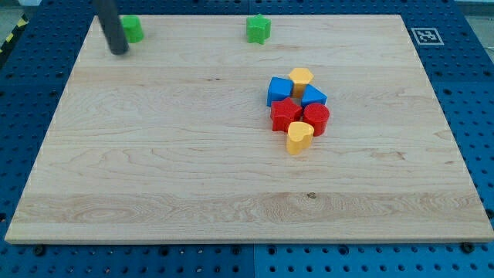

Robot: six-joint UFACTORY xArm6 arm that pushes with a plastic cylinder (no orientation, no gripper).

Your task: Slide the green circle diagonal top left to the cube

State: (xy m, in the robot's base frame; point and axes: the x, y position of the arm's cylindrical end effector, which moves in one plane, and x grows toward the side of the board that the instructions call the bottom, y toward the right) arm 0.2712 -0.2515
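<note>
At the wooden board's (154, 193) far top-left corner, my tip (120, 52) rests just at the view's left of the green circle (133, 28), close enough that I cannot tell whether the two touch. I carry no pincer at all, only a straight dark rod, so there is nothing to open, close or clamp; the rod can only shove. The green circle sits hard by the board's top edge, partly hidden behind my rod, well apart from the cluster near the board's middle right. It looks to be a small, light, rigid block with a smooth face, likely to slide easily on the wood and, being round, to roll off a glancing push; I judge the contact should be square on its side opposite the way it must travel, so from the view's top left, pressing toward the blue cube (279, 90). Counted, there are eight blocks: two green, the circle and a green star-like block (258, 28) farther right along the top edge; two blue, the cube and a blue triangular block (312, 96); two red, a red star-like block (286, 114) and a red rounded block (316, 118); and two yellow, a yellow hexagon-like block (301, 78) and a yellow heart-like block (299, 137), making eight in all.
</note>
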